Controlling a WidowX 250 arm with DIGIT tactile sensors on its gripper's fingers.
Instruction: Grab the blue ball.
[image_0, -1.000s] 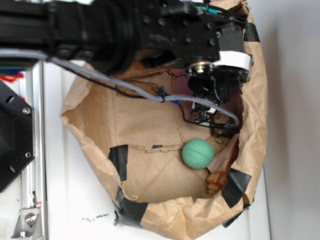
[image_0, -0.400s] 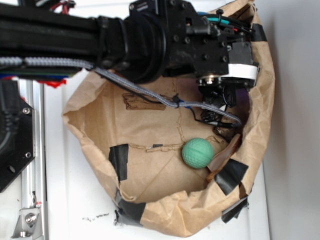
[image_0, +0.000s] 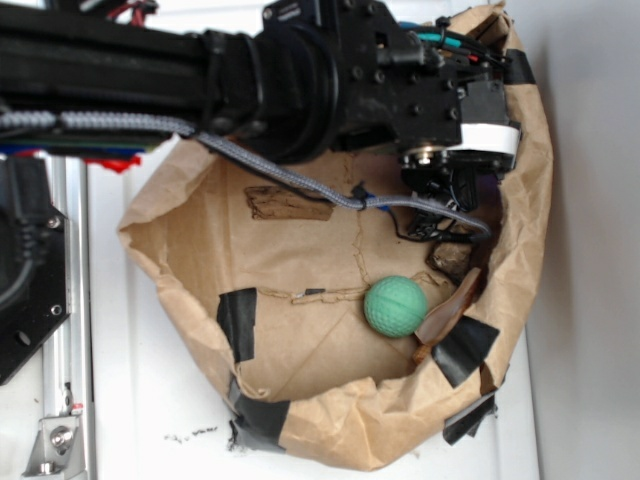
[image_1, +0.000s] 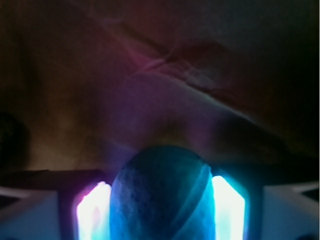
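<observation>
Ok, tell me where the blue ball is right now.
In the wrist view the blue ball sits at bottom centre, between the glowing fingers of the gripper. In the exterior view the arm hides it, at the paper bag's right side.

My exterior view is bright and evenly lit, the white worktop (image_0: 150, 400) nearly washed out along its left and right edges; the black arm (image_0: 250, 80) reads as a dark mass with little detail. My wrist view is very dim and soft, with purple-blue glow flaring on both fingers (image_1: 92, 210) beside the blurred blue ball (image_1: 162, 195).
</observation>
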